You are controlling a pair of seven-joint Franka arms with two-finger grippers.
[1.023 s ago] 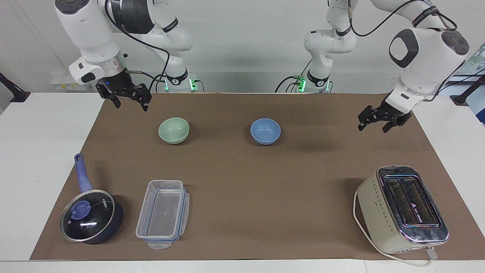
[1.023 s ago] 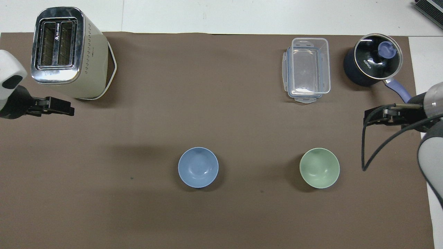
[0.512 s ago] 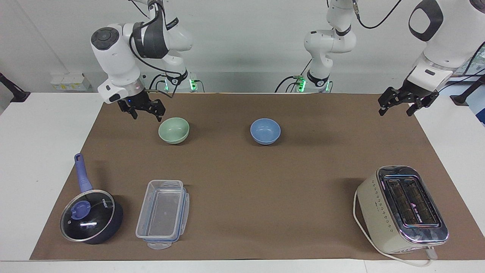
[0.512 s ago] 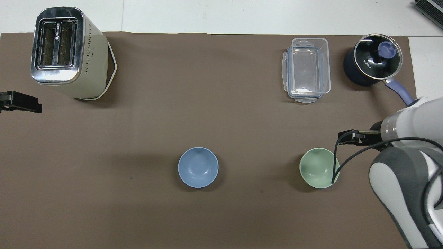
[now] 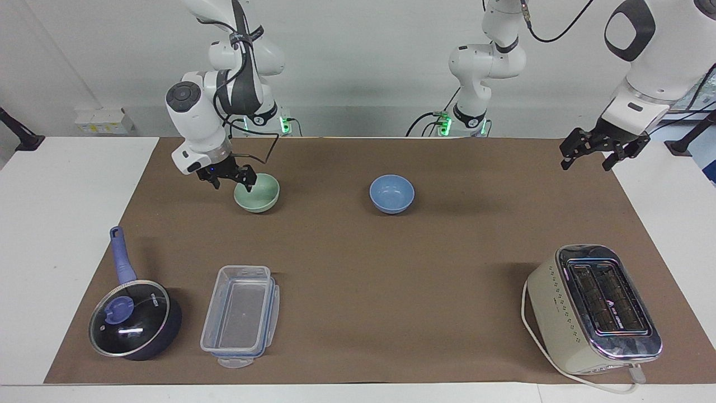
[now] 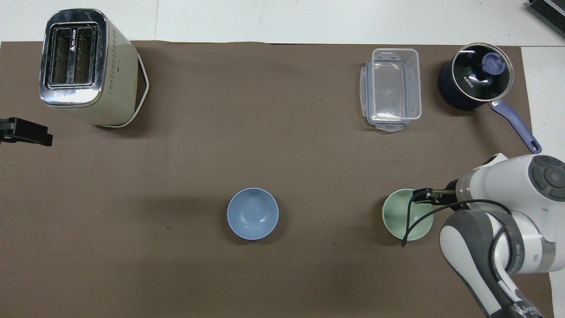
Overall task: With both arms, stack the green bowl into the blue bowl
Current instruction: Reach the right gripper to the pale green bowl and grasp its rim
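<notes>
Right pincer (image 5: 230, 180), fingers spread, is hovering at the green bowl (image 5: 258, 193) rim; bowl lying just beneath, toward the blue bowl (image 5: 391, 193).

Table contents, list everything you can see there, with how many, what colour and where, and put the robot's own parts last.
green bowl: 1, pale mint green, toward the right arm's end, near the robots.
blue bowl: 1, periwinkle blue, beside the green bowl, mid-table.
saucepan: 1, dark blue, glass lid, farther from the robots than the green bowl.
food container: 1, clear plastic, beside the saucepan.
toaster: 1, cream and chrome, toward the left arm's end.
table mat: 1, brown, under everything.
right gripper: 1, black, open, at the green bowl's rim.
left gripper: 1, black, open, waiting over the mat's edge.
</notes>
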